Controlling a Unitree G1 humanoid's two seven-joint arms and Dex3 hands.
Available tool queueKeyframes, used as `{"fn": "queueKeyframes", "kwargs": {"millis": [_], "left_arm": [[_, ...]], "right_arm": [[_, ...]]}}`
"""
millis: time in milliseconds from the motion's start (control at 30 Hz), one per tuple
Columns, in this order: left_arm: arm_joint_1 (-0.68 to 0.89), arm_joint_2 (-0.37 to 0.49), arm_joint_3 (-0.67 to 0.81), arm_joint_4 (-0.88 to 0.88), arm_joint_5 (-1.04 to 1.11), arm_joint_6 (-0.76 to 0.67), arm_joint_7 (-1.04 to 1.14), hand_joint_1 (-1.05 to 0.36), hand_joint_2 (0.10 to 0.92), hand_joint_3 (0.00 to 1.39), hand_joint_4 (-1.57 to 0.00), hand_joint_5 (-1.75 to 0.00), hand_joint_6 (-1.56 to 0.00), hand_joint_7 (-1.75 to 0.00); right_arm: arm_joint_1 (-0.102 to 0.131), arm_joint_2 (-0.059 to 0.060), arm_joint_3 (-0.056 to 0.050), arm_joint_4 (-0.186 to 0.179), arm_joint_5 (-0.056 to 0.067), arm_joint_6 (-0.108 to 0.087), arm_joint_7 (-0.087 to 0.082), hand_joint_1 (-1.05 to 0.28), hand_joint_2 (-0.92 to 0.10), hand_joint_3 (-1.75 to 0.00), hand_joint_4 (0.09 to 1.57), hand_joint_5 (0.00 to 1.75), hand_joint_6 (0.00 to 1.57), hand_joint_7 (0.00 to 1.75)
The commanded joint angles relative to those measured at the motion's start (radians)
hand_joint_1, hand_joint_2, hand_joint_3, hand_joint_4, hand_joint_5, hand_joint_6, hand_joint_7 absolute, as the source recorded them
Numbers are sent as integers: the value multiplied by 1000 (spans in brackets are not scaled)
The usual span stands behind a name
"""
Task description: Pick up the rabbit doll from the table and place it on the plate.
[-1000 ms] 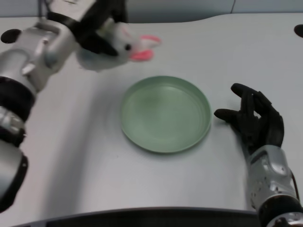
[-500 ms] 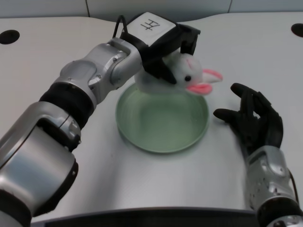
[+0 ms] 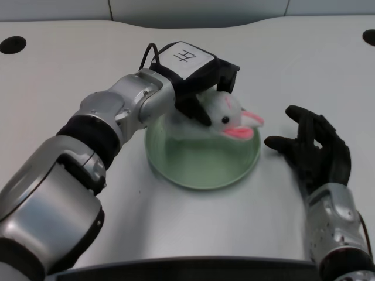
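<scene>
A white counter (image 3: 88, 64) fills the view, evenly lit. Dark round holes sit at its far left corner (image 3: 12, 44) and far right edge (image 3: 370, 37). Beyond its curved far edge stand pale grey panels (image 3: 199, 10).

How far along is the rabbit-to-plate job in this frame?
Done: the rabbit is off the table, gripped by the left robot hand. In hand: it hangs over the far part of the green plate, low; whether it touches the plate cannot be told. Left: set it down, let go and pull the arm away.
</scene>
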Motion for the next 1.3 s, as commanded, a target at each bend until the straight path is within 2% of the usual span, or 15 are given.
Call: {"fn": "queueKeyframes", "kwargs": {"millis": [33, 100, 133, 200, 233, 300, 333, 367, 500, 733, 867, 1067, 1133, 1233, 1300], "left_arm": [[-5, -3, -19, 12, 11, 9, -34, -145, 870, 26, -903, -1746, -754, -1260], [-13, -3, -35, 18, 21, 31, -97, -501, 847, 11, -702, -1337, -664, -943], [-18, 0, -43, 19, 24, 34, -129, -548, 845, 7, -682, -1274, -661, -886], [-22, 5, -46, 15, 24, 37, -163, -794, 897, 7, -393, -649, -474, -300], [-23, 8, -45, 12, 22, 39, -178, -856, 909, 10, -312, -505, -412, -160], [-27, 13, -44, 7, 21, 40, -206, -954, 918, 40, -132, -338, -256, -42], [-30, 16, -45, 6, 22, 39, -222, -1010, 920, 96, -53, -138, -104, -16], [-33, 20, -46, 3, 22, 37, -235, -1032, 920, 135, -21, -56, -42, -6], [-37, 32, -30, -12, 8, 30, -261, -1047, 921, 200, 0, -2, -1, 1], [-46, 61, 50, -46, -75, -9, -280, -1048, 921, 175, 1, 1, 1, 1], [-22, 97, 132, -97, -150, -19, -263, -1048, 921, 179, -1, 0, 1, 1], [44, 146, 219, -147, -239, -52, -263, -1015, 921, 125, -137, -91, -70, -38], [85, 168, 278, -165, -307, -67, -280, -988, 921, 111, -155, -117, -80, -44], [141, 184, 362, -195, -407, -85, -301, -958, 921, 115, -168, -152, -98, -55], [175, 187, 411, -214, -469, -93, -314, -912, 921, 143, -56, -414, -133, -62]], "right_arm": [[14, 10, 0, -9, 5, 13, -1, -411, -921, -402, 741, 1183, 603, 927], [15, 12, 1, -11, 4, 15, -4, -413, -921, -398, 745, 1180, 611, 930], [17, 13, 2, -17, 4, 16, -4, -413, -921, -397, 746, 1179, 613, 930], [18, 14, 2, -26, 5, 21, -4, -403, -921, -411, 769, 1188, 622, 930], [18, 14, 2, -28, 6, 27, -4, -402, -921, -415, 771, 1187, 626, 929], [17, 14, -1, -28, 8, 33, -2, -403, -921, -417, 770, 1183, 621, 924], [16, 14, -2, -26, 9, 33, 0, -403, -921, -412, 762, 1175, 621, 923], [14, 13, -3, -21, 9, 27, 3, -401, -921, -409, 758, 1171, 618, 922], [10, 7, -2, -11, 4, 28, 3, -403, -921, -411, 745, 1165, 605, 921], [7, 3, 1, 1, -2, 14, 5, -408, -921, -404, 731, 1169, 596, 924], [4, 3, 2, 3, -4, 13, -1, -407, -921, -400, 708, 1170, 602, 929], [7, 1, 8, 6, -10, 5, 2, -414, -921, -400, 730, 1185, 617, 923], [2, 3, 4, 8, -6, 12, -6, -411, -921, -396, 720, 1178, 623, 918], [0, 2, 3, 12, -4, 10, -3, -407, -921, -395, 719, 1173, 622, 908], [-1, 0, 5, 15, -7, 8, -3, -410, -921, -399, 724, 1174, 621, 905]]}}
